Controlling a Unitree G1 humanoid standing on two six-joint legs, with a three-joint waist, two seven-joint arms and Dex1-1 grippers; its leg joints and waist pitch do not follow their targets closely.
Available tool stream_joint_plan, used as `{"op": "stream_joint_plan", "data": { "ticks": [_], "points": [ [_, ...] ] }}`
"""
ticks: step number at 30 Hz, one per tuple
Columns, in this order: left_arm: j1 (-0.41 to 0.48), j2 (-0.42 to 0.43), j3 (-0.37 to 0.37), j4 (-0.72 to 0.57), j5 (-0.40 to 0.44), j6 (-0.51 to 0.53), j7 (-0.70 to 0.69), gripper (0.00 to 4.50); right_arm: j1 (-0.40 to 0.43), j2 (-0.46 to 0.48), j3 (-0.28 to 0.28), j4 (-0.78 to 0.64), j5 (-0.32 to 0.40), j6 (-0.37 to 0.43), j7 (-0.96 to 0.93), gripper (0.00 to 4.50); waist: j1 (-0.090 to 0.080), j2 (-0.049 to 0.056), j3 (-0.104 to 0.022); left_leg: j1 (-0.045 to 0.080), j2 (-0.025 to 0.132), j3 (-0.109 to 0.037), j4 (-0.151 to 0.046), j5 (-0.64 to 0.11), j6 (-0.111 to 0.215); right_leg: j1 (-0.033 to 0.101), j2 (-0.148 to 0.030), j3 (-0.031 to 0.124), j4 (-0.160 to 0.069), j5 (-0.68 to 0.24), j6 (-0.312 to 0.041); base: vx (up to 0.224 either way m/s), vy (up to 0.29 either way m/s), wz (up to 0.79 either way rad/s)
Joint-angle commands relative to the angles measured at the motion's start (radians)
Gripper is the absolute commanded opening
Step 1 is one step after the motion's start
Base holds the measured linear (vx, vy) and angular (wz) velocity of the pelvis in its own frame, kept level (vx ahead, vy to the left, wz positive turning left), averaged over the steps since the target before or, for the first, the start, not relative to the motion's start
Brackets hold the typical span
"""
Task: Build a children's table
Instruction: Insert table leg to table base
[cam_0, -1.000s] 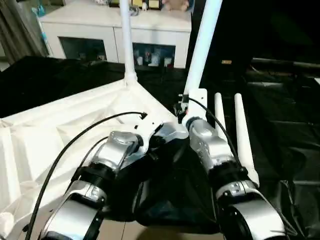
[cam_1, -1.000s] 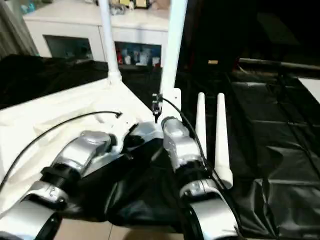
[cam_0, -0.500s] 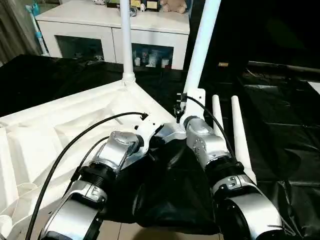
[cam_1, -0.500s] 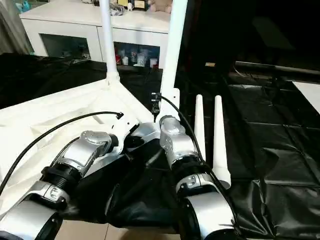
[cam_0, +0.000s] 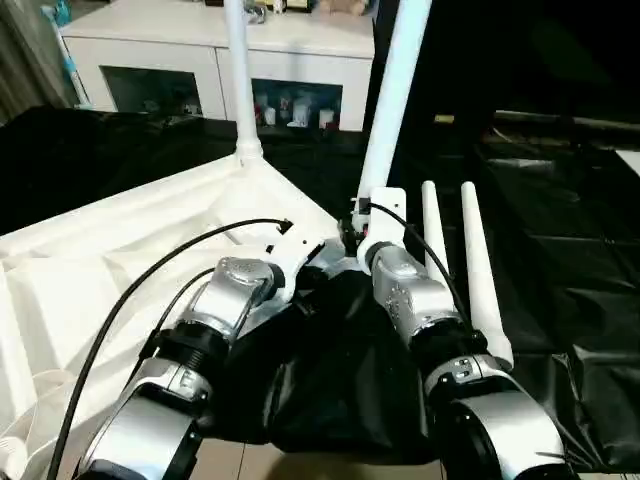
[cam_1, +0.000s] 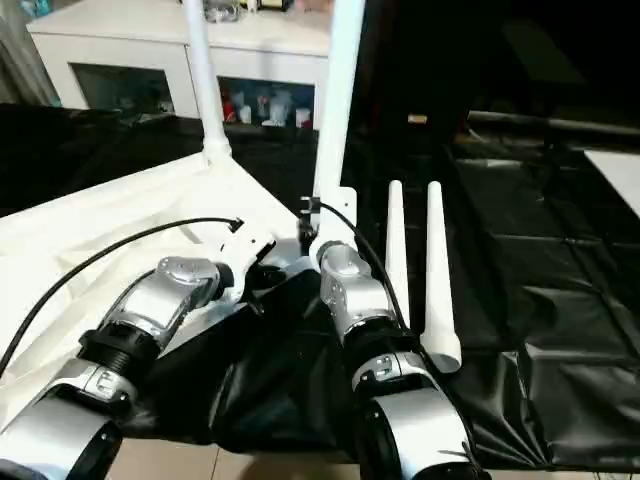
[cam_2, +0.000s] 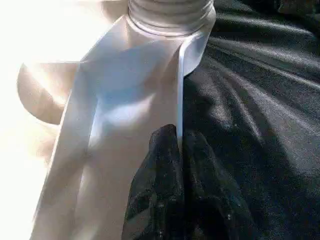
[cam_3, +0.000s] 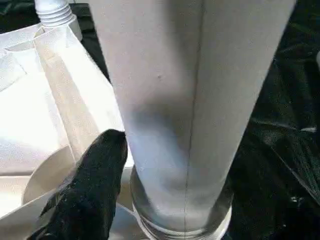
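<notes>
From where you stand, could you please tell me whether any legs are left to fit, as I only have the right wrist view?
Observer: Yes, two spare legs lie side by side on the black sheet, to the right of the tabletop.
Operator: Thank you. What is the other arm doing?
Observer: The left gripper is shut on the tabletop's thin edge, close to the corner that carries the near leg.
Operator: And how does the second fitted leg stand?
Observer: The far leg stands upright in its corner.
</notes>
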Motion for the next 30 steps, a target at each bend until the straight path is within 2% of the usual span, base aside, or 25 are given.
{"op": "stream_joint_plan", "data": {
  "ticks": [1, 3, 4, 6, 7, 9, 10, 11, 12, 13, 15, 16, 17, 18, 19, 20, 21, 22, 24, 25, 27, 28, 30],
  "points": [
    [0.013, -0.010, -0.020, 0.017, 0.009, 0.001, 0.006, 0.00, 0.047, 0.038, 0.043, 0.050, 0.006, 0.045, 0.062, 3.57, -0.001, 0.010, -0.023, -0.010, 0.034, -0.008, -0.082, -0.313, 0.012, 0.010, -0.077, 0.048, -0.096, -0.471, -0.073, 0.000, 0.000, 0.00],
    [0.018, -0.001, -0.023, 0.006, 0.011, -0.003, -0.008, 0.00, 0.064, 0.026, 0.069, -0.011, 0.001, 0.024, 0.123, 3.78, 0.001, 0.010, -0.024, -0.015, 0.035, -0.006, -0.081, -0.280, 0.013, 0.016, -0.075, 0.048, -0.091, -0.407, -0.088, 0.000, 0.000, 0.00],
    [0.020, 0.003, -0.024, 0.002, 0.012, -0.004, -0.013, 0.00, 0.075, 0.016, 0.086, -0.049, -0.004, 0.028, 0.152, 3.78, 0.002, 0.009, -0.025, -0.021, 0.036, -0.003, -0.080, -0.236, 0.019, 0.023, -0.072, 0.046, -0.082, -0.324, -0.112, 0.000, 0.000, 0.00],
    [0.025, 0.018, -0.035, -0.008, 0.017, -0.019, -0.036, 0.00, 0.096, -0.010, 0.119, -0.115, -0.017, 0.034, 0.191, 3.89, 0.003, 0.011, -0.022, -0.017, 0.036, 0.000, -0.081, -0.254, 0.021, 0.021, -0.072, 0.048, -0.085, -0.342, -0.123, 0.000, 0.000, 0.00],
    [0.029, 0.024, -0.039, -0.018, 0.016, -0.018, -0.047, 0.00, 0.105, -0.027, 0.129, -0.145, -0.026, 0.044, 0.200, 4.01, 0.000, 0.008, -0.024, -0.019, 0.035, 0.000, -0.079, -0.263, 0.019, 0.022, -0.073, 0.048, -0.084, -0.361, -0.124, 0.000, 0.000, 0.00],
    [0.041, 0.043, -0.056, -0.041, 0.019, -0.045, -0.084, 0.00, 0.120, -0.059, 0.141, -0.195, -0.039, 0.060, 0.213, 4.18, 0.003, 0.006, -0.026, -0.021, 0.035, 0.001, -0.077, -0.237, 0.022, 0.026, -0.074, 0.048, -0.082, -0.337, -0.125, 0.000, 0.000, 0.00],
    [0.047, 0.051, -0.060, -0.055, 0.018, -0.040, -0.097, 0.00, 0.127, -0.073, 0.141, -0.217, -0.040, 0.070, 0.220, 4.18, 0.005, 0.009, -0.029, -0.019, 0.036, 0.006, -0.070, -0.183, 0.032, 0.025, -0.073, 0.050, -0.075, -0.263, -0.145, 0.000, 0.000, 0.00],
    [0.054, 0.065, -0.067, -0.071, 0.021, -0.047, -0.112, 0.00, 0.132, -0.091, 0.144, -0.241, -0.041, 0.083, 0.233, 4.18, 0.006, 0.013, -0.027, -0.022, 0.035, 0.007, -0.070, -0.165, 0.034, 0.027, -0.072, 0.050, -0.072, -0.239, -0.153, 0.000, 0.000, 0.00],
    [0.064, 0.084, -0.078, -0.096, 0.023, -0.068, -0.139, 0.00, 0.141, -0.113, 0.148, -0.271, -0.041, 0.094, 0.260, 4.18, 0.005, 0.012, -0.030, -0.027, 0.035, 0.008, -0.067, -0.132, 0.038, 0.034, -0.072, 0.049, -0.066, -0.184, -0.171, 0.000, 0.000, 0.00],
    [0.086, 0.117, -0.091, -0.143, 0.020, -0.086, -0.187, 0.00, 0.158, -0.154, 0.163, -0.324, -0.032, 0.108, 0.338, 4.18, 0.008, 0.013, -0.033, -0.026, 0.035, 0.009, -0.064, -0.110, 0.043, 0.037, -0.073, 0.047, -0.063, -0.150, -0.174, 0.000, 0.000, 0.00],
    [0.108, 0.150, -0.097, -0.189, 0.010, -0.092, -0.234, 0.00, 0.186, -0.196, 0.188, -0.384, -0.014, 0.090, 0.451, 4.18, 0.009, 0.019, -0.041, -0.029, 0.036, 0.011, -0.051, -0.001, 0.071, 0.046, -0.067, 0.042, -0.038, 0.065, -0.217, 0.025, -0.002, 0.01],
    [0.114, 0.160, -0.098, -0.202, 0.007, -0.093, -0.249, 0.00, 0.195, -0.207, 0.197, -0.401, -0.008, 0.081, 0.485, 4.18, 0.009, 0.021, -0.043, -0.030, 0.035, 0.015, -0.046, 0.042, 0.090, 0.044, -0.064, 0.042, -0.029, 0.164, -0.240, 0.000, 0.000, 0.00],
    [0.126, 0.180, -0.102, -0.224, 0.003, -0.100, -0.275, 0.00, 0.215, -0.231, 0.212, -0.433, 0.005, 0.068, 0.547, 4.18, 0.009, 0.025, -0.044, -0.032, 0.034, 0.014, -0.045, 0.050, 0.095, 0.047, -0.063, 0.040, -0.025, 0.198, -0.252, 0.000, 0.000, 0.00],
    [0.138, 0.196, -0.104, -0.240, -0.005, -0.133, -0.304, 0.00, 0.229, -0.247, 0.217, -0.452, 0.022, 0.064, 0.590, 4.18, 0.006, 0.021, -0.047, -0.033, 0.032, 0.016, -0.039, 0.076, 0.112, 0.051, -0.060, 0.039, -0.017, 0.272, -0.264, 0.000, 0.000, 0.00],
    [0.165, 0.227, -0.100, -0.283, -0.030, -0.159, -0.355, 0.00, 0.263, -0.290, 0.231, -0.497, 0.053, 0.064, 0.680, 4.18, 0.008, 0.020, -0.047, -0.034, 0.031, 0.015, -0.038, 0.089, 0.122, 0.054, -0.061, 0.039, -0.015, 0.302, -0.270, 0.000, 0.000, 0.00],
    [0.186, 0.252, -0.092, -0.317, -0.049, -0.168, -0.387, 0.00, 0.290, -0.332, 0.248, -0.529, 0.061, 0.051, 0.743, 4.18, 0.009, 0.020, -0.050, -0.034, 0.032, 0.015, -0.032, 0.118, 0.142, 0.058, -0.060, 0.039, -0.006, 0.373, -0.278, 0.000, 0.000, 0.00],
    [0.192, 0.263, -0.091, -0.327, -0.052, -0.183, -0.397, 0.00, 0.303, -0.354, 0.264, -0.545, 0.056, 0.033, 0.770, 4.18, 0.009, 0.019, -0.050, -0.032, 0.031, 0.018, -0.028, 0.132, 0.160, 0.055, -0.057, 0.039, -0.003, 0.412, -0.284, 0.000, 0.000, 0.00],
    [0.198, 0.273, -0.088, -0.334, -0.053, -0.194, -0.402, 0.00, 0.315, -0.374, 0.276, -0.561, 0.055, 0.023, 0.796, 4.18, 0.009, 0.020, -0.048, -0.031, 0.032, 0.019, -0.028, 0.116, 0.172, 0.052, -0.059, 0.038, -0.004, 0.398, -0.292, 0.000, 0.000, 0.00],
    [0.209, 0.291, -0.080, -0.350, -0.063, -0.212, -0.415, 0.00, 0.336, -0.401, 0.283, -0.591, 0.063, 0.017, 0.833, 4.18, 0.008, 0.019, -0.048, -0.029, 0.033, 0.020, -0.028, 0.097, 0.174, 0.052, -0.060, 0.038, -0.006, 0.363, -0.299, 0.000, 0.000, 0.00],
    [0.215, 0.299, -0.070, -0.362, -0.075, -0.213, -0.422, 0.00, 0.348, -0.414, 0.280, -0.611, 0.076, 0.018, 0.858, 4.18, 0.009, 0.019, -0.044, -0.030, 0.037, 0.020, -0.030, 0.066, 0.173, 0.051, -0.063, 0.039, -0.010, 0.311, -0.300, 0.000, 0.000, 0.00],
    [0.227, 0.309, -0.050, -0.385, -0.095, -0.218, -0.438, 0.00, 0.366, -0.433, 0.276, -0.642, 0.088, 0.020, 0.898, 4.18, 0.010, 0.018, -0.040, -0.027, 0.041, 0.021, -0.035, -0.001, 0.153, 0.049, -0.067, 0.041, -0.020, 0.180, -0.294, 0.000, 0.000, 0.00],
    [0.231, 0.311, -0.043, -0.392, -0.104, -0.220, -0.443, 0.00, 0.370, -0.440, 0.277, -0.649, 0.088, 0.017, 0.912, 4.18, 0.010, 0.015, -0.037, -0.026, 0.041, 0.022, -0.036, -0.019, 0.143, 0.047, -0.067, 0.043, -0.023, 0.135, -0.290, 0.000, 0.000, 0.00],
    [0.236, 0.315, -0.034, -0.402, -0.114, -0.225, -0.447, 0.00, 0.374, -0.448, 0.279, -0.648, 0.080, 0.008, 0.917, 4.18, 0.010, 0.016, -0.034, -0.026, 0.042, 0.023, -0.037, -0.047, 0.124, 0.044, -0.067, 0.044, -0.026, 0.072, -0.282, 0.000, 0.000, 0.00]
  ]
}}
